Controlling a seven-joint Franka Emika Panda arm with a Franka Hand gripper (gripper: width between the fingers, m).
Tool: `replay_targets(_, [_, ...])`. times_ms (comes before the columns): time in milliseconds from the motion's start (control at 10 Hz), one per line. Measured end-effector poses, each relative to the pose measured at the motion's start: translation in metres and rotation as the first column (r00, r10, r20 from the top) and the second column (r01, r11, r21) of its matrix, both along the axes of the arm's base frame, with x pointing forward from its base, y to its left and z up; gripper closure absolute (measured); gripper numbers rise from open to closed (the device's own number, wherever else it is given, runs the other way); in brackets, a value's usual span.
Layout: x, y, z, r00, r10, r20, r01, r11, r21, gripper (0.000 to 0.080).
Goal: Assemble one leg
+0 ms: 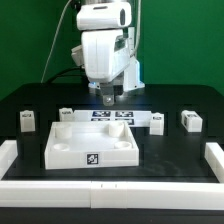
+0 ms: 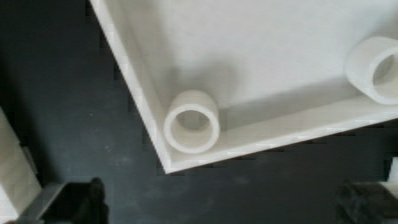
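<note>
Several small white legs with square markers stand on the black table in the exterior view: one at the far left [image 1: 27, 122], one by the tray-like panel's back left corner [image 1: 65, 115], and two on the right [image 1: 157, 121] [image 1: 190, 120]. The large white square panel [image 1: 70, 148] lies in the middle. My gripper [image 1: 110, 97] hangs above the panel's back edge, touching nothing. In the wrist view the gripper [image 2: 228, 205] is open and empty. Its dark fingertips [image 2: 71, 200] show at the two lower corners. Below it is a panel corner [image 2: 267, 70] with a round corner hole [image 2: 191, 122]. No leg shows in the wrist view.
The marker board [image 1: 110, 117] lies flat just behind the panel. White rails border the table at the front [image 1: 110, 190], left [image 1: 8, 150] and right [image 1: 215, 155]. A second round socket [image 2: 377, 68] of the panel shows in the wrist view. A white edge [image 2: 15, 150] shows at the side.
</note>
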State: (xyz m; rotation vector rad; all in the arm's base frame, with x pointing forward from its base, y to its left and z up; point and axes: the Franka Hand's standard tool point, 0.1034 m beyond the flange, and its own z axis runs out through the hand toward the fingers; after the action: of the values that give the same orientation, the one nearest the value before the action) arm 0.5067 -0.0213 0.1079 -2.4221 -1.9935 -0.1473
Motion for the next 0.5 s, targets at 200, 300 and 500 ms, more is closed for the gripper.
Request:
replay_targets(200, [-0.008, -0.005, -0.007, 0.995, 0.099, 0.017, -0.099, 0.995, -0.014, 0.0150])
replay_targets(300, [-0.023, -0.008, -0.017, 0.979, 0.205, 0.006, -0.204, 0.978, -0.036, 0.0150])
replay_targets(500, [-0.043, -0.009, -0.029, 0.937, 0.346, -0.041, -0.348, 0.935, -0.068, 0.0150])
